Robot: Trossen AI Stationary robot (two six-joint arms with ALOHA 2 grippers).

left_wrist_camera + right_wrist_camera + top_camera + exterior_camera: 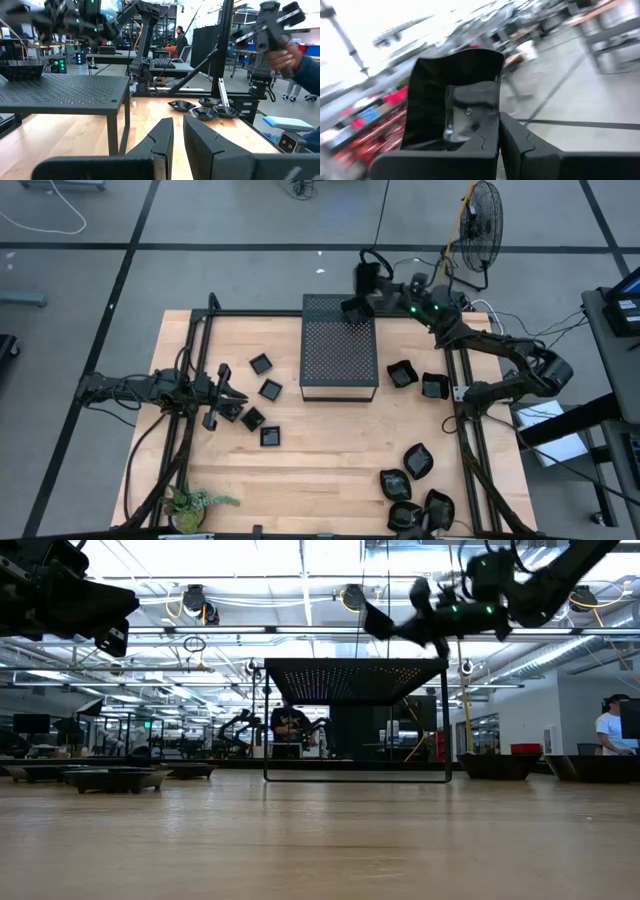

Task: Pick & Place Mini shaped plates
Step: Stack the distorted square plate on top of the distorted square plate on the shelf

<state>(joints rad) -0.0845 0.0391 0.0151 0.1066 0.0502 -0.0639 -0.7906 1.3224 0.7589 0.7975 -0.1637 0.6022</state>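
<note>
pale smooth wooden table (330,440); matt black perforated metal box (338,350); glossy black plastic-looking mini shaped plates (415,460)

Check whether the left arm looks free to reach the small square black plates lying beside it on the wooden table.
Probably yes: the left gripper hovers well above the small square black plates, with nothing between them. The right gripper holds a plate over the perforated black box, well clear.

Small black plates lie scattered: five square ones (262,394) left, angular ones (415,490) right, one (356,308) held above the box's far right corner.

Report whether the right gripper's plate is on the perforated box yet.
Not yet: the right gripper holds the plate above the perforated box.
</note>
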